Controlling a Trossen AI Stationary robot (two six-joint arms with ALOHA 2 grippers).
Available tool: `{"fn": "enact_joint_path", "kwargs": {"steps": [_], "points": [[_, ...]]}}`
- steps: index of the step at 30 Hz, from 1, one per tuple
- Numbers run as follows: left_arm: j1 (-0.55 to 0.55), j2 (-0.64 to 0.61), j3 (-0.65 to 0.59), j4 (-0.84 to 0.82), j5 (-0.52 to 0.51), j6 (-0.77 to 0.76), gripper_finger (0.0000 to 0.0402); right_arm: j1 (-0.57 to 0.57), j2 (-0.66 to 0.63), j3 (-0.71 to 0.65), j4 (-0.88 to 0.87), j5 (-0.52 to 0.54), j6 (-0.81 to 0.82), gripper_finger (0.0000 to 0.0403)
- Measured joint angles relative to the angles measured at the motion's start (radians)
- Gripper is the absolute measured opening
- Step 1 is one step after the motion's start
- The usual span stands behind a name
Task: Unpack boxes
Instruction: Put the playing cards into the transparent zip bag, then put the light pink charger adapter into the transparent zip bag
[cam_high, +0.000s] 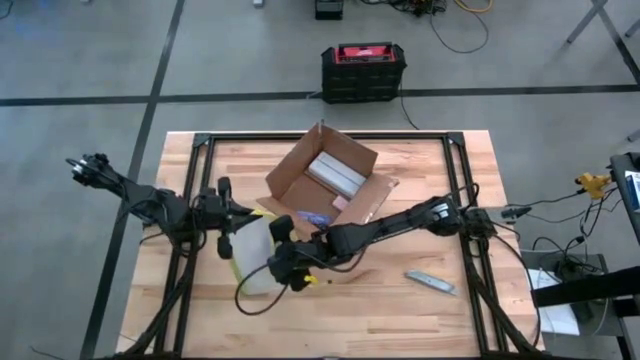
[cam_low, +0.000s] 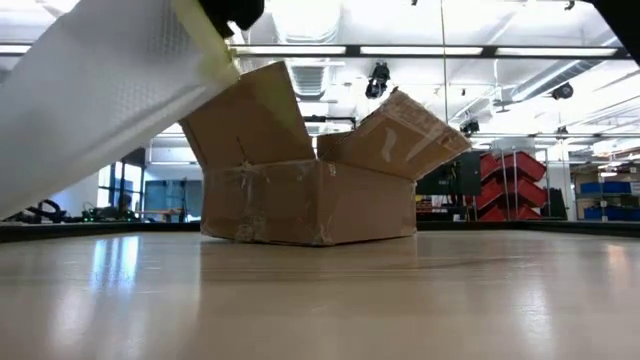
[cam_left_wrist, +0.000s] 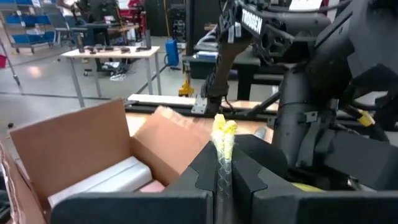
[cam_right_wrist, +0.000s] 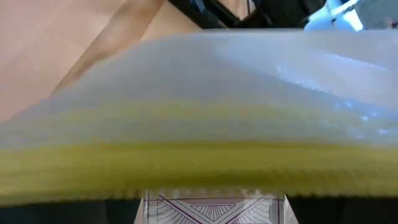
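The brown cardboard box (cam_high: 325, 180) stands open on the table's far middle, flaps up, with white wrapped packs (cam_high: 335, 172) inside; the low view shows it resting on its base (cam_low: 310, 205). A clear plastic pouch (cam_high: 255, 258) with a yellow-green edge hangs in front of the box. My left gripper (cam_left_wrist: 222, 163) is shut on that edge. My right gripper (cam_high: 288, 268) is over the pouch's near right part and is open. Its own wrist view shows mostly the pouch (cam_right_wrist: 199, 93), close up. My left gripper pinches the pouch's yellow-green edge (cam_left_wrist: 222, 140) between its two fingers, coming roughly level from the table's left. The edge stands up past the fingertips. The pouch (cam_low: 90, 100) hangs slanting, clear of the table top. Whether my right gripper touches the pouch I cannot tell.
A grey utility knife (cam_high: 430, 283) lies on the wooden table (cam_high: 400, 325) at the near right. A black-and-red case (cam_high: 362, 70) stands on the floor beyond the far edge. A small blue item (cam_high: 311, 217) lies inside the box, at its near side.
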Motion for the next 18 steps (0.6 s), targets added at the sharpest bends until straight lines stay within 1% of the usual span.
{"fn": "enact_joint_path", "kwargs": {"steps": [3,5,8,11,14,18], "points": [[0.0,-0.004,-0.021,0.0,0.0,-0.02,0.0,-0.002,-0.005,0.001,0.006,0.005,0.017,0.0366],[-0.001,-0.011,-0.028,0.001,0.004,-0.023,0.0,-0.002,-0.015,0.001,-0.002,0.005,0.021,0.0381],[-0.001,-0.027,-0.047,0.012,0.006,-0.025,0.0,-0.002,-0.03,0.002,-0.004,0.007,0.026,0.0384],[-0.001,-0.046,-0.08,0.061,0.007,-0.017,0.0,-0.004,-0.045,0.002,-0.024,0.013,0.052,0.0381],[-0.002,-0.073,-0.123,0.068,0.036,-0.018,0.0,-0.004,-0.075,0.002,-0.089,0.013,0.078,0.0378],[-0.002,-0.116,-0.211,0.175,0.073,0.019,0.0,0.001,-0.14,0.002,-0.255,0.006,0.124,0.0378]]}}
